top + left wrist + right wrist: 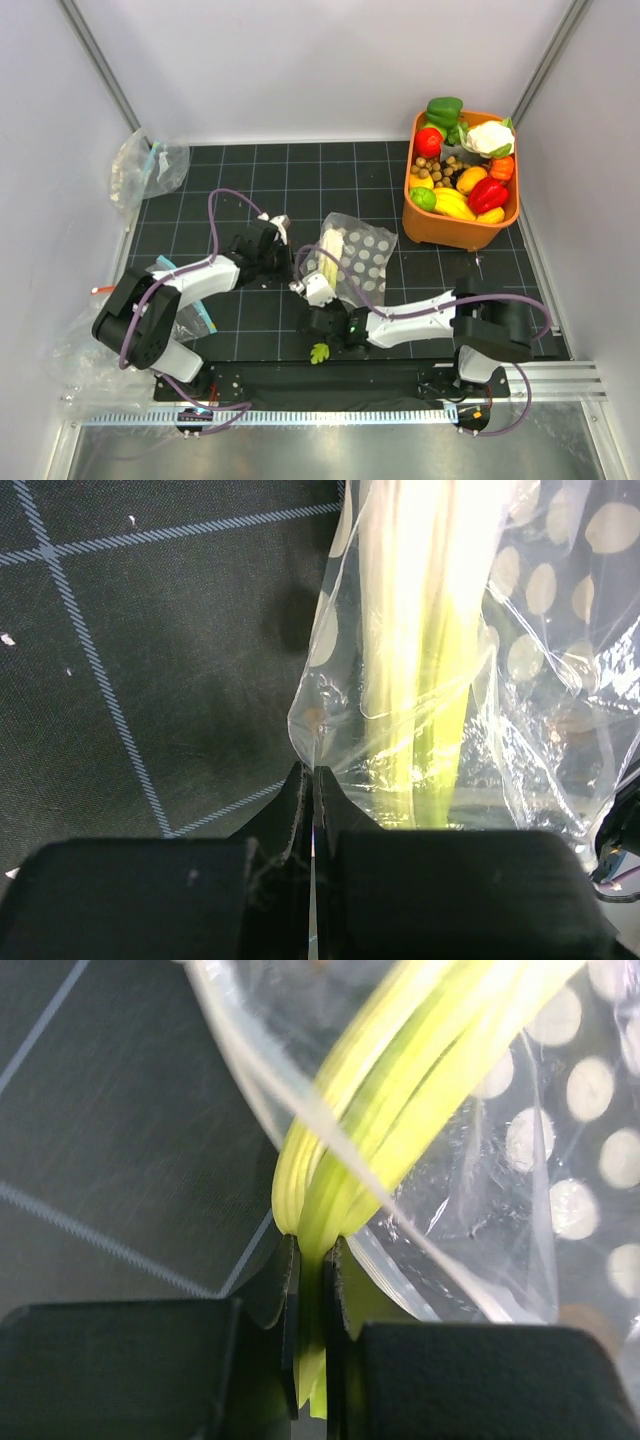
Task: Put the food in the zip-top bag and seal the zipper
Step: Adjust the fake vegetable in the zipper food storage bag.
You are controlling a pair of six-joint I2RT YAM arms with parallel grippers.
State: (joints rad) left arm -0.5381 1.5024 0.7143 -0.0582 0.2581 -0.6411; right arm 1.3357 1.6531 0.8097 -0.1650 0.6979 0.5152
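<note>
The right claw [312,1290] is closed on the near part of the celery stalk [420,1090], which runs ahead from its tips into the dotted bag [585,1200]. The left claw [314,780] is clamped tight on the bag's edge, with the stalk just ahead and right of its tips. The stalk seems light, stiff and smooth, fit for pushing endwise. The bag film looks limp and slippery, best held at the rim.

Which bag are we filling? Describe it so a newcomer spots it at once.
Start at the orange bin of toy produce at the far right of the mat, then look left to its middle. The zip-top bag lies there: clear plastic printed with white dots, a pale-green celery stalk partly inside, unlike the plain crumpled bag at the far left.
</note>
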